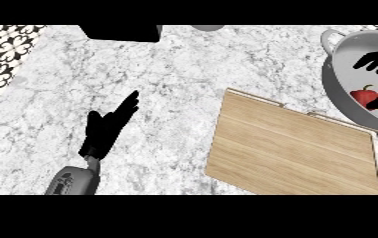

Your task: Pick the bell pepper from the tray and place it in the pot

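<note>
The red bell pepper (362, 95) lies inside the grey metal pot (331, 84) at the right edge. Over the pot's inside show the bent fingers of my right hand (367, 62); another dark part of it touches the pepper's right side, and the rest is cut off by the picture's edge. The wooden tray (288, 152) lies flat at the lower right with nothing on it. My left hand (105, 127) rests open over the counter at the lower left, far from the tray and the pot.
A black box-like object (122, 32) stands at the counter's far edge, with a grey round thing (209, 27) next to it. A patterned floor shows past the counter's edge at the upper left. The pot's handle (328, 34) points to the upper left.
</note>
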